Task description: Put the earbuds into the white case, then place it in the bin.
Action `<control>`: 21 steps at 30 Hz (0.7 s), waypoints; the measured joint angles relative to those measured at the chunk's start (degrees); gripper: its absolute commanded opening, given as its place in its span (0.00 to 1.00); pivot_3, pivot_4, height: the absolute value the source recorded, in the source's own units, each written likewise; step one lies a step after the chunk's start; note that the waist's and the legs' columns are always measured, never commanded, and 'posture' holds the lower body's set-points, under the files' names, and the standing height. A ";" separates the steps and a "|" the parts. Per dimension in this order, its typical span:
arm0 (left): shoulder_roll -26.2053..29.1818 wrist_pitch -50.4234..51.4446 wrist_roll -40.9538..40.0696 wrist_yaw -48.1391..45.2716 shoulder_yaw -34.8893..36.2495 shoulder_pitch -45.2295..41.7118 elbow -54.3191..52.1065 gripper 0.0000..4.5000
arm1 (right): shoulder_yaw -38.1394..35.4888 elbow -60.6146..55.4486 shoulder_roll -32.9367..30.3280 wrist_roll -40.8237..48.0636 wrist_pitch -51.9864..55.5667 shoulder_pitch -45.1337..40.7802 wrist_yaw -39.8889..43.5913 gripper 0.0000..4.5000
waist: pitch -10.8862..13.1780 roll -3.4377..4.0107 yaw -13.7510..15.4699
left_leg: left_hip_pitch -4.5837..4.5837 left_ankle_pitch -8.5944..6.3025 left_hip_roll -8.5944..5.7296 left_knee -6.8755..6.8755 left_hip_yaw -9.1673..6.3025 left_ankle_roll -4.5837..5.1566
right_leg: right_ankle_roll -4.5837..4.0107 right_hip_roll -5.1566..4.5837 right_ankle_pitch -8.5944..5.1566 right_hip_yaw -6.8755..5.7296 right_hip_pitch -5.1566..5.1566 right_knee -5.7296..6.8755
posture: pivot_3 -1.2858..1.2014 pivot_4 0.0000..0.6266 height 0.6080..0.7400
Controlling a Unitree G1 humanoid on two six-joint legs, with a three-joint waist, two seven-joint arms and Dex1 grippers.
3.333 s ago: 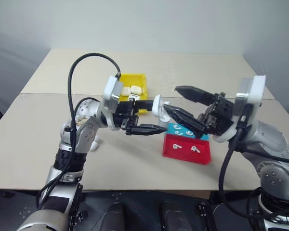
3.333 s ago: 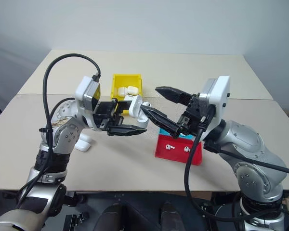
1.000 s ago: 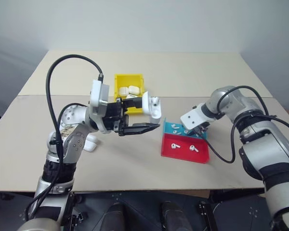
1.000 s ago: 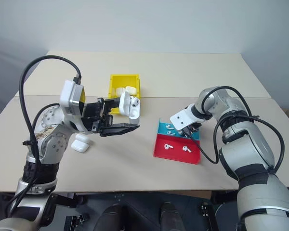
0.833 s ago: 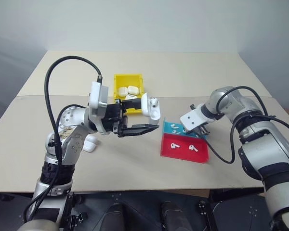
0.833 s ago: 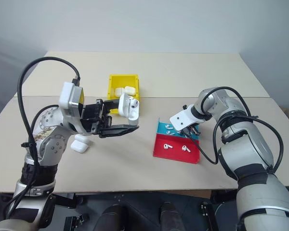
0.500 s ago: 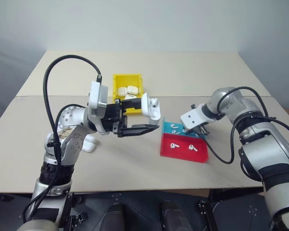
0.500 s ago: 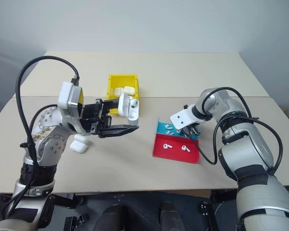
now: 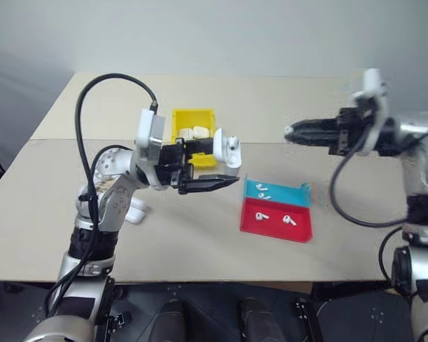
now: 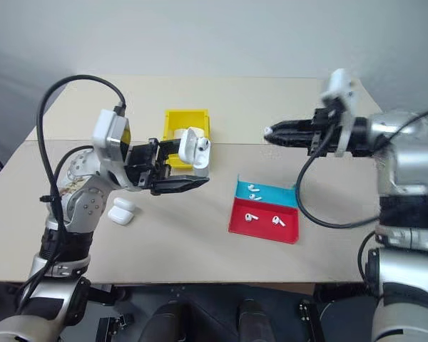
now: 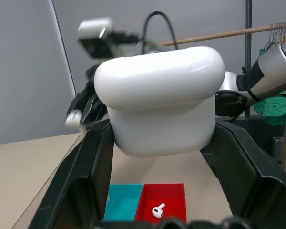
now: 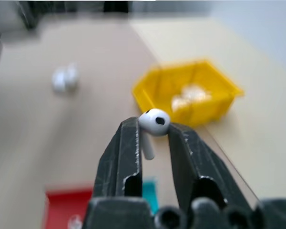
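My left gripper point(image 9: 225, 164) is shut on the white case point(image 9: 229, 152), held level above the table with its lid open and one earbud sitting in it. The case point(image 11: 162, 102) sits between both black fingers in the left wrist view. My right gripper point(image 9: 289, 132) is raised, points level toward the case, and is shut on an earbud point(image 12: 153, 121). A gap separates its tip from the case. More earbuds point(image 9: 261, 216) lie in the red tray and the blue tray. The yellow bin point(image 9: 193, 113) stands behind the case and holds a few white cases point(image 9: 192, 132).
A red tray point(image 9: 274, 229) and a blue tray point(image 9: 279, 192) lie side by side right of centre, below my right gripper. A spare white case point(image 9: 134, 211) rests on the table under my left forearm. Black cables loop over both arms.
My right gripper has lifted off the blue tray with an earbud, risen high and swung level toward the case. My left gripper and the case have stayed put.
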 measured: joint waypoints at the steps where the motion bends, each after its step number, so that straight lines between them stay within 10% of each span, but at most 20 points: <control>1: -0.29 0.01 0.01 -0.20 -0.06 -0.60 0.62 0.62 | -3.40 -5.43 1.15 4.71 5.61 1.35 -4.64 0.14 | 0.00 0.00 -0.03 | 0.01 0.00 0.00 -0.02 -0.01 0.00 | 0.00 0.00 0.00 0.00 0.02 -0.02 | 0.52 0.24 1.00; 10: -1.83 0.15 0.23 -2.70 -1.45 -3.21 4.18 0.62 | -14.48 -32.26 16.21 37.90 21.71 9.14 -42.25 0.14 | -0.01 -0.01 -0.09 | -0.07 0.00 0.00 -0.03 -0.07 0.01 | 0.01 0.02 -0.01 -0.02 0.00 -0.07 | 0.52 0.24 1.00; 21: -2.19 0.15 0.30 -4.38 -1.70 -3.74 5.37 0.62 | -7.32 -39.41 14.31 45.39 17.17 14.78 -50.73 0.14 | -0.01 -0.01 -0.32 | -0.20 0.00 0.00 0.00 -0.15 0.02 | 0.05 0.03 0.01 -0.04 -0.08 -0.09 | 0.52 0.24 1.00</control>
